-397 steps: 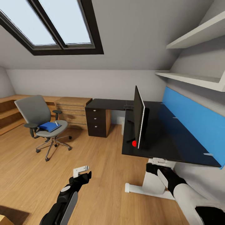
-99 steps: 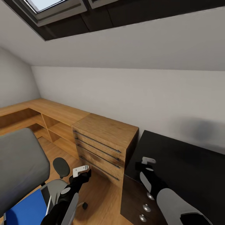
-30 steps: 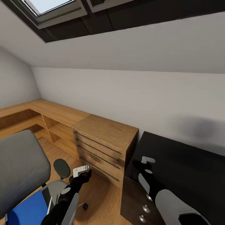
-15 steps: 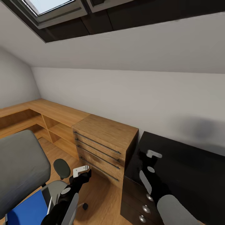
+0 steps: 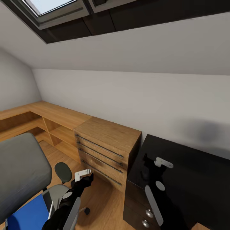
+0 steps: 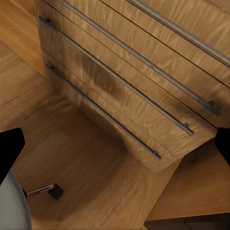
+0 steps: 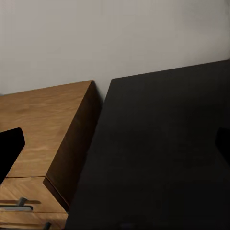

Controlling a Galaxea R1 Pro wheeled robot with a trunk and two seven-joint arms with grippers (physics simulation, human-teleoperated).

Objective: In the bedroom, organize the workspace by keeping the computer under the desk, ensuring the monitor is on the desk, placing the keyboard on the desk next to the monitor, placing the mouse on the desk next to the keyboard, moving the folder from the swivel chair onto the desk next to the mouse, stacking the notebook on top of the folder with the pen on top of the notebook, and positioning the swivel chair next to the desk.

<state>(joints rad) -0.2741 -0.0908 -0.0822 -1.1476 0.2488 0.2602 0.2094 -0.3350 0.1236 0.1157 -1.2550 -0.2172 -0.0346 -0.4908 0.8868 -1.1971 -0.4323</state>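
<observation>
1. The left pincer [image 5: 83,175] hangs above the wooden floor [image 5: 102,201], between the swivel chair [image 5: 22,172] and the wooden drawer unit [image 5: 107,147]. Its fingertips sit at the two side edges of the left wrist view, well apart, so it is spread and holds nothing.
2. The right pincer [image 5: 159,163] is raised over the near corner of the black counter [image 5: 198,172]. In the right wrist view its dark fingertips also lie at opposite edges, spread wide with nothing between them.
3. The blue folder [image 5: 27,215] lies on the chair seat at the lower left corner of the head view, with a white edge along its right side.
4. The chair's grey back takes up the left side, and one black armrest [image 5: 63,172] stands just left of the left arm.
5. The drawer unit stands directly against the counter's left end, and black drawers with round silver knobs [image 5: 148,213] sit under the counter top.
6. A skylight [image 5: 48,9] sits in the sloped ceiling above.
</observation>
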